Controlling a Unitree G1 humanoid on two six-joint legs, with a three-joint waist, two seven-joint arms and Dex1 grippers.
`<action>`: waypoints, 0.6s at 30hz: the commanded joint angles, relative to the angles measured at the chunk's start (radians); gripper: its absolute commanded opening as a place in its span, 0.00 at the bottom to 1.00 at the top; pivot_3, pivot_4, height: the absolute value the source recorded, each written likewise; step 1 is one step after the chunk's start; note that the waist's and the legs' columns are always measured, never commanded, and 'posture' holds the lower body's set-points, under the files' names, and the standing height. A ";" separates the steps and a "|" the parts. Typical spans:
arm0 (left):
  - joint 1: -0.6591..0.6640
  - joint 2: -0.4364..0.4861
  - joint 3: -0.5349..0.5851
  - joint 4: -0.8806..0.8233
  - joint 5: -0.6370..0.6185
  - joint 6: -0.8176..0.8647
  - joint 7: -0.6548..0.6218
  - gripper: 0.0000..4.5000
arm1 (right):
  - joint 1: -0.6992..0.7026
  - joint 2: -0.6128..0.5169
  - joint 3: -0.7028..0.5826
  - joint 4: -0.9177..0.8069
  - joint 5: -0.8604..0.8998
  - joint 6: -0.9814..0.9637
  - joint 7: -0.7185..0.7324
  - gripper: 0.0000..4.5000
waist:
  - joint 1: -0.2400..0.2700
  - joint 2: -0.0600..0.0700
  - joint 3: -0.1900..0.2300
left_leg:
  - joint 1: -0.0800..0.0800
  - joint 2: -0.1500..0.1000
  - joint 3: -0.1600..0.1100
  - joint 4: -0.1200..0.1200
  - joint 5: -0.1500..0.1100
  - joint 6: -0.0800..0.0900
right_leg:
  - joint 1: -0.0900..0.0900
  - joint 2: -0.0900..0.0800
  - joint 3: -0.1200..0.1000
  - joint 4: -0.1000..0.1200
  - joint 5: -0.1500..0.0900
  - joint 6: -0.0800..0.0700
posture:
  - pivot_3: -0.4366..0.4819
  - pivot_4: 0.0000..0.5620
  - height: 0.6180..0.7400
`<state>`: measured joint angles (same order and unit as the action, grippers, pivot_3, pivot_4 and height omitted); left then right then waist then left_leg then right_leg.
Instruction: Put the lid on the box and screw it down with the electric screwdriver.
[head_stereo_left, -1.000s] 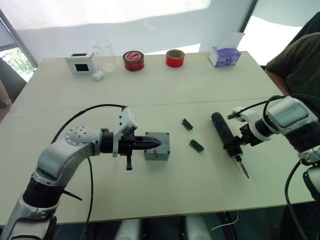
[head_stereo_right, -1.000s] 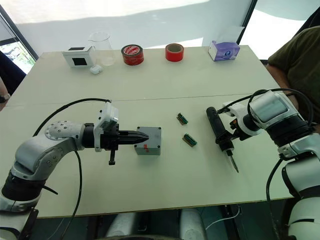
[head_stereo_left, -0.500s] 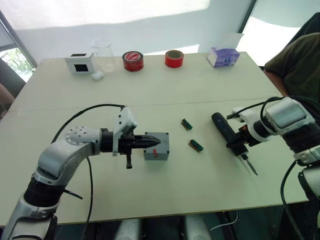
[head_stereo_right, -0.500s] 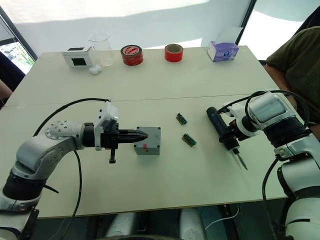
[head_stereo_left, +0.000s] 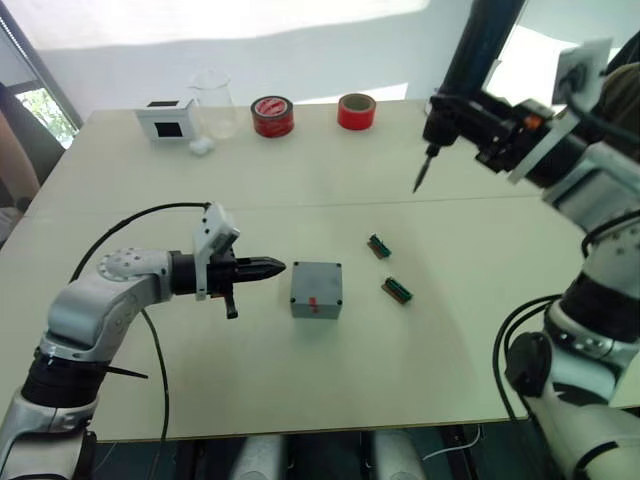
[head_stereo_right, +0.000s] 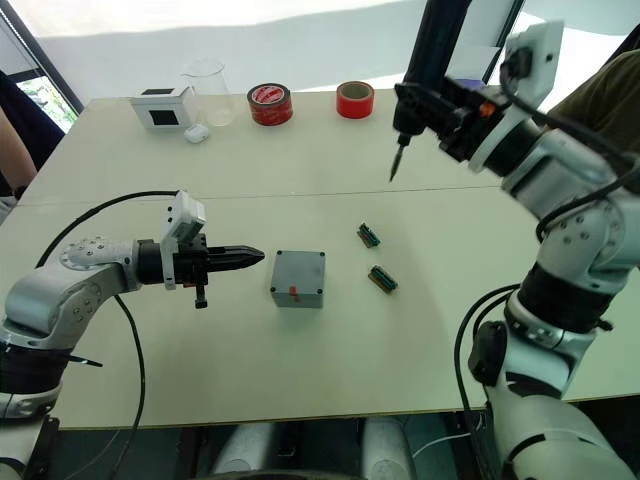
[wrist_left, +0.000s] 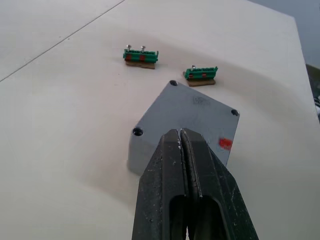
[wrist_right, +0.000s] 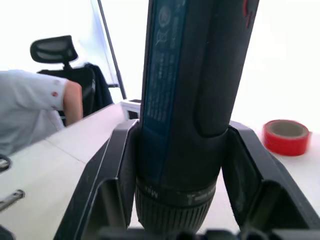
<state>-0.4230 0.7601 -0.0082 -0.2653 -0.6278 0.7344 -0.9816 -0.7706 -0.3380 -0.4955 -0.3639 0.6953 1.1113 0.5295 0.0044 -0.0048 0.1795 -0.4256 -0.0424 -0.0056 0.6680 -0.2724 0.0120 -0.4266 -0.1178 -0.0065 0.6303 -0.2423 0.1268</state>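
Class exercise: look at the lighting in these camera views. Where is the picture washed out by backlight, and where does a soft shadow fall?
Left eye view: the background above the table is blown out white. Right wrist view: bright backlight behind the electric screwdriver leaves it dark. Left wrist view: even light, with a soft shadow beside the box.

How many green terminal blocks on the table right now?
2. One terminal block lies right of the box, further from the robot; the other terminal block lies nearer, level with the box. Nothing seems to hide more.
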 joint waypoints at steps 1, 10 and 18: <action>-0.016 0.024 0.010 -0.008 0.013 0.000 -0.009 0.00 | 0.070 0.079 0.062 -0.175 0.118 -0.065 -0.015 0.41 | 0.001 0.002 0.001 | 0.000 0.000 0.000 0.000 0.000 0.000 | 0.000 0.000 0.000 0.000 0.000 0.000 | 0.48 0.27 1.00; -0.093 -0.002 -0.096 0.023 0.089 -0.065 -0.046 0.00 | 0.250 0.129 0.332 -0.120 -0.061 -0.383 0.013 0.41 | -0.015 0.002 0.001 | 0.000 0.001 0.000 0.000 0.002 -0.003 | -0.001 0.002 0.000 0.002 0.000 0.000 | 0.48 0.27 1.00; -0.111 -0.032 -0.186 0.075 0.209 -0.149 -0.060 0.00 | 0.291 0.139 0.459 -0.058 -0.169 -0.549 0.014 0.41 | -0.023 0.002 0.001 | 0.001 0.003 0.000 -0.001 0.005 -0.008 | -0.001 0.005 0.000 0.002 0.000 0.000 | 0.48 0.27 1.00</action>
<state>-0.5168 0.7264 -0.1930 -0.1882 -0.4397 0.6142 -1.0315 -0.4653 -0.2053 -0.0411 -0.3951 0.5325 0.6314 0.5364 -0.0181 -0.0032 0.1803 -0.4250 -0.0399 -0.0055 0.6670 -0.2676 0.0042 -0.4278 -0.1129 -0.0060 0.6323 -0.2426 0.1268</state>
